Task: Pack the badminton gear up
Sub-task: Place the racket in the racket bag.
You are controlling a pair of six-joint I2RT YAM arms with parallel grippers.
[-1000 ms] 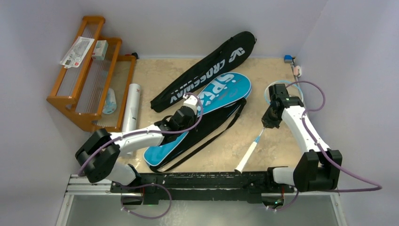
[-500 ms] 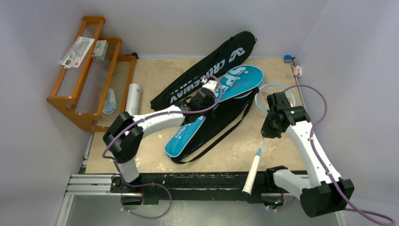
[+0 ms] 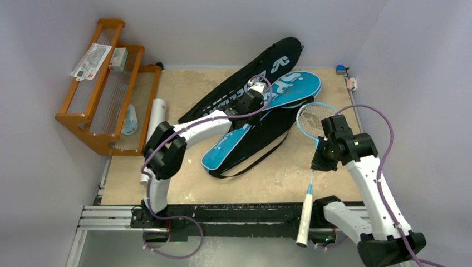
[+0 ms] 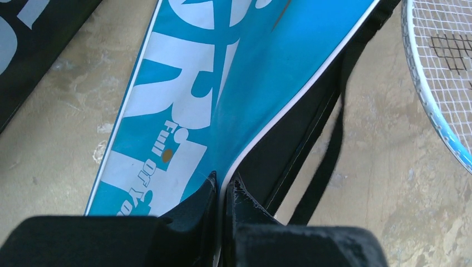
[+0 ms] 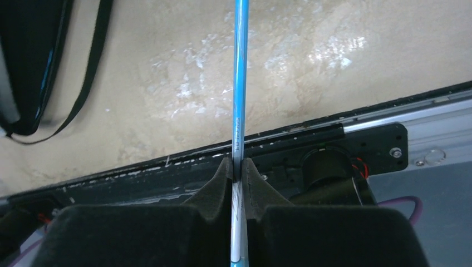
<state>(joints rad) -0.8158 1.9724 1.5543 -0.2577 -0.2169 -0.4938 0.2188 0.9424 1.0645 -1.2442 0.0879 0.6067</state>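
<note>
On left: left pincer pinched shut on white edge of blue cover. Cover lies slanted on table: thin end near-left, wide end far-right, black half under it. Next, light-blue racket just right of cover's wide end, head far, handle sticking out past near table edge. On right: right pincer squeezed shut on racket's thin stick. Guess: racket head must go left into cover's mouth; right arm nearer; racket and cover not lined up yet.
</note>
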